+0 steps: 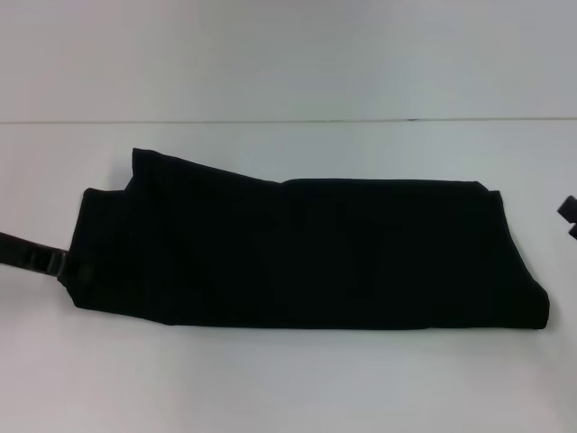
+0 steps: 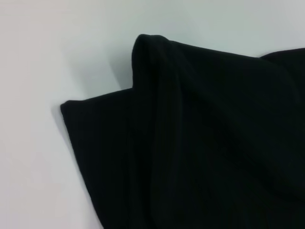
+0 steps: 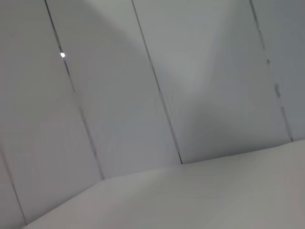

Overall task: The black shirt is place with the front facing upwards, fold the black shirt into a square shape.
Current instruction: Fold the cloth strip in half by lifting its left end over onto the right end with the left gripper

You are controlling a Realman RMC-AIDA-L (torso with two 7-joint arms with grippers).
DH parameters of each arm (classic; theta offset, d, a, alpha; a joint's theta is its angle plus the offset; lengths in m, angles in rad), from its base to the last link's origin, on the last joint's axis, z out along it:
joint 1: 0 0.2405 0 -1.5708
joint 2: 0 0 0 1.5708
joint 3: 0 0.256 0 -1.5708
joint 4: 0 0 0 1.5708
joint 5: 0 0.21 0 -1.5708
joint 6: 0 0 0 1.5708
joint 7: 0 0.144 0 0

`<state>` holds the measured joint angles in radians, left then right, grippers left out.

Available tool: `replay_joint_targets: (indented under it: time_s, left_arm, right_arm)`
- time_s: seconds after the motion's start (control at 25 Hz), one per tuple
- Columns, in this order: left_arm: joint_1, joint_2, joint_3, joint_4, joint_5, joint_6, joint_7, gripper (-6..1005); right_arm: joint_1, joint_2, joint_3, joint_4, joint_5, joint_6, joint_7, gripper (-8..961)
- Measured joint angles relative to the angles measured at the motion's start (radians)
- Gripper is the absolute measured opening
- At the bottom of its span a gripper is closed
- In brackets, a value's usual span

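The risk we see: the black shirt (image 1: 306,253), lying across the middle of the white table (image 1: 270,388) as a long band, has a loose layer jutting at its ten o'clock corner, so another fold could drag it askew and spoil the square. The left gripper (image 1: 41,260) meets the hem at nine o'clock; the right gripper (image 1: 568,215) sits apart at three. We cannot tell the left's finger state; the right's fingers are open. The cloth looks soft, matte, faintly ribbed.

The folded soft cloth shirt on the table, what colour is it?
Plain black shirt, clearest in the head view.
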<state>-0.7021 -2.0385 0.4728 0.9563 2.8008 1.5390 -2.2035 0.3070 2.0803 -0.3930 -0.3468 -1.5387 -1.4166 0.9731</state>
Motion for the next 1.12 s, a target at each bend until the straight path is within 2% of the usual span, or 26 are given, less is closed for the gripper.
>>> replay_joint_targets:
  time_s: [0.32, 0.6, 0.8, 1.12]
  left_arm:
    - [0.009, -0.008, 0.033, -0.019, 0.025, -0.071, -0.004, 90]
    - [0.029, -0.010, 0.030, 0.023, 0.035, -0.108, -0.005, 93]
    - [0.046, -0.012, 0.031, 0.023, 0.057, -0.140, -0.012, 196]
    - [0.055, 0.002, 0.030, 0.028, 0.058, -0.049, -0.047, 448]
  right_arm:
    - [0.038, 0.007, -0.007, 0.000, -0.029, 0.016, 0.004, 761]
    - [0.051, 0.006, -0.010, 0.006, -0.031, 0.024, 0.007, 760]
    - [0.052, 0.006, -0.010, 0.009, -0.031, 0.025, 0.007, 760]
    - [0.058, 0.006, -0.017, 0.011, -0.031, 0.030, 0.001, 760]
